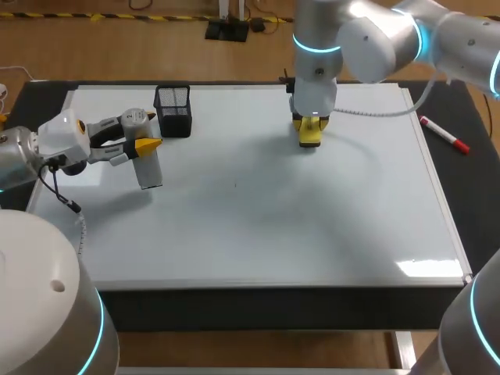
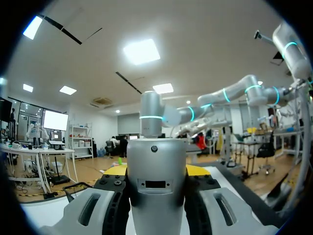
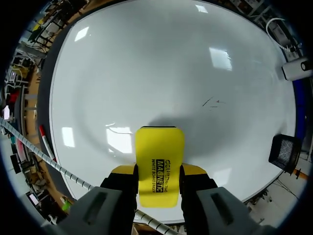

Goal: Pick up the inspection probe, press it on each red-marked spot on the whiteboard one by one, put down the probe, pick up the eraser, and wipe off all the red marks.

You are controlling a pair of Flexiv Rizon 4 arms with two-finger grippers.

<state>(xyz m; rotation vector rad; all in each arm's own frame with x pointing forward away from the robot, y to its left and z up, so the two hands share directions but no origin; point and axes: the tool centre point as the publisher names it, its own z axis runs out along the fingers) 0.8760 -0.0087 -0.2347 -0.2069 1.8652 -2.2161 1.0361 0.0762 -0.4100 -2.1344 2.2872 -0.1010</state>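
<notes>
The silver cylindrical probe point(image 1: 149, 169) hangs just above the whiteboard point(image 1: 258, 226) near its far left, with my left gripper point(image 1: 144, 146) shut on its upper end. In the left wrist view the probe point(image 2: 156, 196) fills the space between the fingers point(image 2: 203, 170). My right gripper point(image 1: 310, 125) points straight down at the board's far middle, shut on the yellow eraser point(image 1: 310, 134), whose end rests on or just above the board. In the right wrist view the eraser point(image 3: 160, 166) sticks out ahead of the gripper point(image 3: 159, 170). No red marks show; only faint grey strokes point(image 3: 211, 103) remain.
A black mesh pen holder point(image 1: 173, 110) stands at the board's far left, right behind the left gripper. A red marker point(image 1: 444, 134) lies on the black table to the right of the board. A cable point(image 1: 383, 109) trails from the right arm over the far right corner.
</notes>
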